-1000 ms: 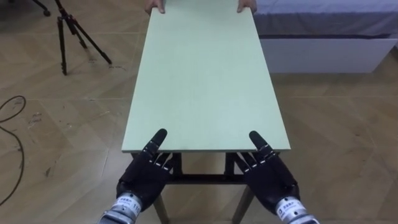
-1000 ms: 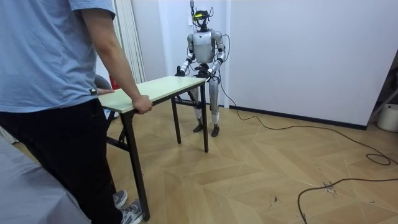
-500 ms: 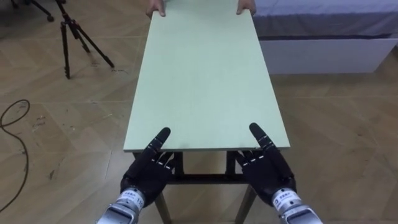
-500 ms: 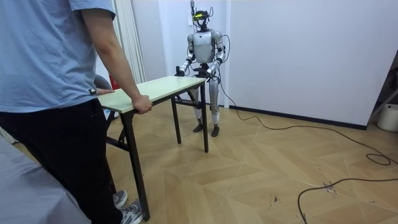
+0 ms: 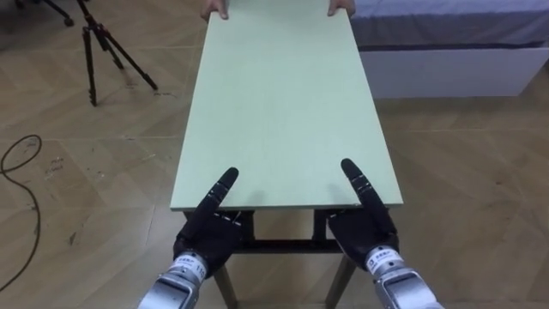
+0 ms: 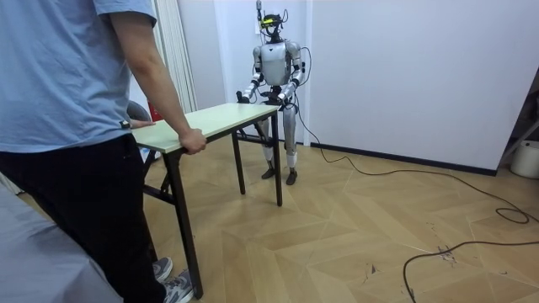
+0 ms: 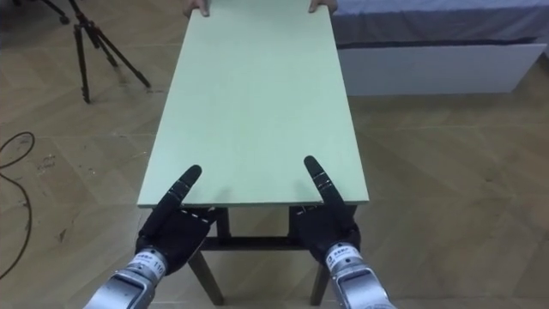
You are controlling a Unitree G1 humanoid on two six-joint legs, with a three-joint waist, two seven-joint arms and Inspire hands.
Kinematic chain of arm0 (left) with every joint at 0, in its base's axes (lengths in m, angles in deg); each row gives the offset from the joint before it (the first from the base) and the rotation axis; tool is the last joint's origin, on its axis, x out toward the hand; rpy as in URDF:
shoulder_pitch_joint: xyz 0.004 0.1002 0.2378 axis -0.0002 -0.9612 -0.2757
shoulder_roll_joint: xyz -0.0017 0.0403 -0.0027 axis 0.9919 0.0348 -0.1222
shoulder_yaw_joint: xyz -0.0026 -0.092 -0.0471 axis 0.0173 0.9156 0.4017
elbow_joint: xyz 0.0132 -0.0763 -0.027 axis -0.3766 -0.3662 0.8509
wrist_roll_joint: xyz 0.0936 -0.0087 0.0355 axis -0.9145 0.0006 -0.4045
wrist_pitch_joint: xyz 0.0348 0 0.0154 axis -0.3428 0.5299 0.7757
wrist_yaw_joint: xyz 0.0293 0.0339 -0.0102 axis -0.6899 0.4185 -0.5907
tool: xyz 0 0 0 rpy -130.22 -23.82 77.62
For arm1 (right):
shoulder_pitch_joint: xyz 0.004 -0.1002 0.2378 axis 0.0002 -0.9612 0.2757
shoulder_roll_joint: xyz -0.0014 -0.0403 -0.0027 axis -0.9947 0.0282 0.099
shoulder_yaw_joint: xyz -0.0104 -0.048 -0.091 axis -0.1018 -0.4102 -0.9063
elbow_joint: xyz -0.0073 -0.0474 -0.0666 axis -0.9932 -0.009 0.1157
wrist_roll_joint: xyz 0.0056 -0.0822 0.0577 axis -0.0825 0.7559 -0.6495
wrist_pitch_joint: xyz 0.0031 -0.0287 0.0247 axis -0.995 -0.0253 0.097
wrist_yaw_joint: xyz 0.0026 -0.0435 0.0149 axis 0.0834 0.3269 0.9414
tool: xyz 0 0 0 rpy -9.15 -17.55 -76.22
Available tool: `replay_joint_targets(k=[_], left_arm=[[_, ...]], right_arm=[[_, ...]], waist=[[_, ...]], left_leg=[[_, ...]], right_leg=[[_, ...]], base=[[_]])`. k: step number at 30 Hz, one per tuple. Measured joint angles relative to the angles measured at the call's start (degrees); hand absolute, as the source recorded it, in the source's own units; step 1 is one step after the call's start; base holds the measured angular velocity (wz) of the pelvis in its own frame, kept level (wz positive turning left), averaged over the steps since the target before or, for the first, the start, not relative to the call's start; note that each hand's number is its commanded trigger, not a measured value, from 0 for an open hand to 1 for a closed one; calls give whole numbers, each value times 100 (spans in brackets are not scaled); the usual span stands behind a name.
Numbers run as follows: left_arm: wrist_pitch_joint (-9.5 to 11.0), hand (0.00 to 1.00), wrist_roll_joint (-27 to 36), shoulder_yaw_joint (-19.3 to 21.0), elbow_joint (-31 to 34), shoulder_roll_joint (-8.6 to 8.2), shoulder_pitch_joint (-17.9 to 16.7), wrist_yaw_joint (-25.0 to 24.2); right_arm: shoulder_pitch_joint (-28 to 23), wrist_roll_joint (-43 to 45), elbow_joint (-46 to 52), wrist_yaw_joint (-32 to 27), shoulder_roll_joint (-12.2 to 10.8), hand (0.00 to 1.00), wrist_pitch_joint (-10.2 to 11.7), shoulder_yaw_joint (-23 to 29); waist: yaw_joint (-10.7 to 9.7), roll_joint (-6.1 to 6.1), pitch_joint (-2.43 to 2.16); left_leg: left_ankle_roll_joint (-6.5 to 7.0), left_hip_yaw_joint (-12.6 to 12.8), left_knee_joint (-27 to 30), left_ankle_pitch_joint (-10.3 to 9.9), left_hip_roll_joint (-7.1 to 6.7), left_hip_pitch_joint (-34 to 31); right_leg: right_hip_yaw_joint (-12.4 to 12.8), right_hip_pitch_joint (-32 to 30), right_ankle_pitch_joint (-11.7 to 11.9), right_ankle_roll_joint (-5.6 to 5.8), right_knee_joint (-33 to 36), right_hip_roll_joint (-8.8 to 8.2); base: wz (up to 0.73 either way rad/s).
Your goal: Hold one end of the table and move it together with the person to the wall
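Two hands — left hand [image 5: 210, 233], right hand [image 5: 364, 227] — seemingly under table [image 5: 283, 103]; can't tell grasp.

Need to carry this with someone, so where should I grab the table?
The table by a short end edge, coming from that end, near both corners like the left hand and right hand: the flat top overhangs its legs there.

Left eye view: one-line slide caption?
Robot's left hand and right hand at the near end of the pale green table; a person's hands hold the far end.
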Motion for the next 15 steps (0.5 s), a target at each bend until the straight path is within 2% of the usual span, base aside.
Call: replay_joint_targets(k=[1,4,5,6,11,15], left_arm=[[7,100,7,4,-3,-11,1,7],[35,100,128,92,-8,-111,5,11],[35,100,149,102,-11,-123,9,11],[36,100,221,120,-65,-150,47,11],[86,100,228,122,-502,-215,265,160],[163,100,247,120,-616,-361,311,355]], right_arm=[[0,-2,0,2,-9,0,7,-4],[1,-1,0,7,-12,0,7,-8],[2,-1,1,7,-13,81,7,-8],[3,-3,1,7,-14,100,12,-9],[7,-9,1,35,-42,100,23,-14],[16,-9,-105,-37,-46,100,104,-51]], waist=[[0,2,1],[3,4,2],[0,6,3],[4,7,2],[-22,8,1],[-18,11,0]], left_leg=[[0,-3,10,0,-1,-7],[0,-11,22,0,-1,-21],[0,-12,23,0,-1,-30],[0,-12,28,0,-1,-48],[0,-6,53,0,-1,-79],[0,-3,54,0,-2,-95]], right_leg=[[1,0,0,0,0,-2],[-2,-2,0,0,1,-3],[-4,-1,0,0,1,-3],[-8,1,0,0,3,-3],[-10,-18,0,0,3,-3],[-14,-50,0,0,2,-7]], base=[[0],[0],[0],[4],[1],[2]])
